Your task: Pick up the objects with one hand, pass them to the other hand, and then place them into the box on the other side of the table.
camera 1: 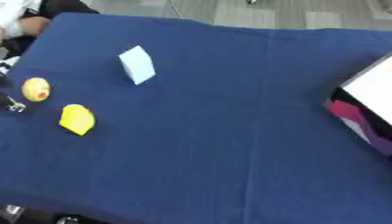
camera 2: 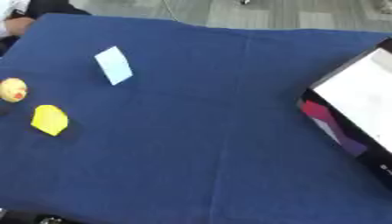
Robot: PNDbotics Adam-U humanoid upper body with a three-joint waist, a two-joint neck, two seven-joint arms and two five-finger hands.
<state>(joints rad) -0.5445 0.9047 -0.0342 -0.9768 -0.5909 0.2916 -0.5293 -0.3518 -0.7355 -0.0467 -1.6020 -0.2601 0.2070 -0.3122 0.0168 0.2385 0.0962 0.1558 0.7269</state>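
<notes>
One hand just visible at the left edge of the left view, fingers' state impossible to tell. Nearest, at about 9 o'clock on the blue-covered worktop [camera 1: 229, 144], a plain yellow block [camera 1: 77, 119] lying flat. Just beyond it, toward the left edge, a small yellow rounded thing with red marks [camera 1: 36, 89], apart from the block. Farther, at about 11 o'clock, a pale blue card-like block [camera 1: 137, 64], tilted on the cloth. At 3 o'clock, well apart from all three, the box [camera 2: 354, 98] with dark rim, white inside, a magenta and purple side panel.
</notes>
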